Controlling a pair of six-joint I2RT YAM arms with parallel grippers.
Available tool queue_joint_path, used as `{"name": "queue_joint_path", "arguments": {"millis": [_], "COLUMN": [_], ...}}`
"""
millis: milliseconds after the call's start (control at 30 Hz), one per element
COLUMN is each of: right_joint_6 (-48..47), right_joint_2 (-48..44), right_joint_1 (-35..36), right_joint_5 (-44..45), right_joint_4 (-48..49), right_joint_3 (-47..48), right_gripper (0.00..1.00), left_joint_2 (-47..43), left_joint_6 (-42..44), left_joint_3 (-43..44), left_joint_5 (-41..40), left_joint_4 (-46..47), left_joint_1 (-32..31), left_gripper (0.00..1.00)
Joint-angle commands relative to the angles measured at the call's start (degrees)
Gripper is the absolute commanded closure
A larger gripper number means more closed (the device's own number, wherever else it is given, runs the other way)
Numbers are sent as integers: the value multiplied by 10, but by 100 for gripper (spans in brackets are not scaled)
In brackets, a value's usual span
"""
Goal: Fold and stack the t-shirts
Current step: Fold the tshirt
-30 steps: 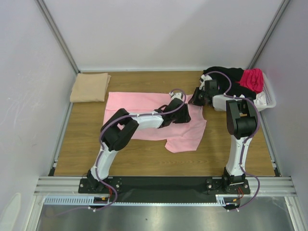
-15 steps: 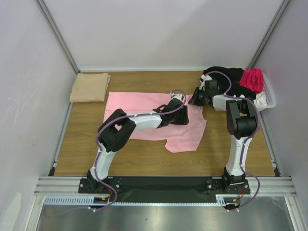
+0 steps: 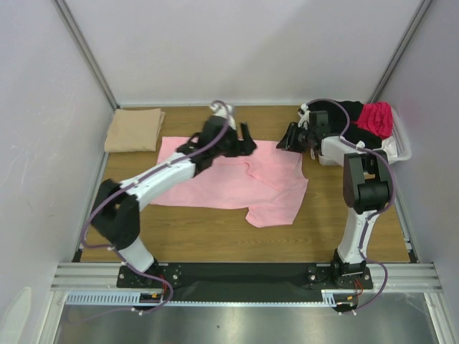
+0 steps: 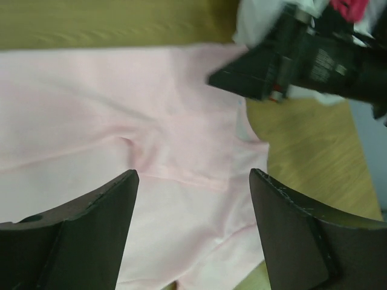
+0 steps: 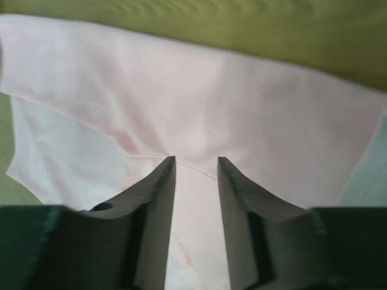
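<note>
Looking down from the top camera: the light pink t-shirt [image 3: 215, 179] lies spread on the wooden table [image 3: 179, 233]. The left gripper [image 3: 247, 140] is over its far edge and the right gripper [image 3: 288, 140] at its far right corner. A folded tan t-shirt [image 3: 134, 130] sits far left. A black t-shirt [image 3: 344, 111] and a magenta t-shirt [image 3: 374, 116] are heaped in the white basket [image 3: 401, 152]. Left wrist now: fingers [image 4: 91, 229] flung wide, nothing between them, pink cloth beneath. Right wrist: fingers [image 5: 151, 211] parted only a little, cloth below, none pinched.
</note>
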Motion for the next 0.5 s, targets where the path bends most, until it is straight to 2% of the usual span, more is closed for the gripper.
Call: {"name": "queue_joint_path", "arguments": {"millis": [0,133,167,233,300,467], "right_joint_6": [-16,-13,-12,-9,1,43], "right_joint_2": [-62,-94,-100,-107,-110,-83], "right_joint_1": [4,27,32,45,59,72], "right_joint_5": [-41,-10,6,57,105,157], "right_joint_4": [-10,-27,-32,-35,-35,-31], "right_joint_3": [58,68,67,52,33,4], "right_gripper": [58,48,43,39,39,40], "left_joint_2": [-55,-59,-51,-39,-12,55], "left_joint_6": [28,48,56,83,99,80], "left_joint_3": [-45,-58,-56,-46,-33,-8], "left_joint_5": [18,55,60,50,46,91], "left_joint_4": [-36,-64,-67,-75,-81,-56], "left_joint_1": [81,171,194,210,230,277], "left_gripper": [19,17,17,16,15,15]}}
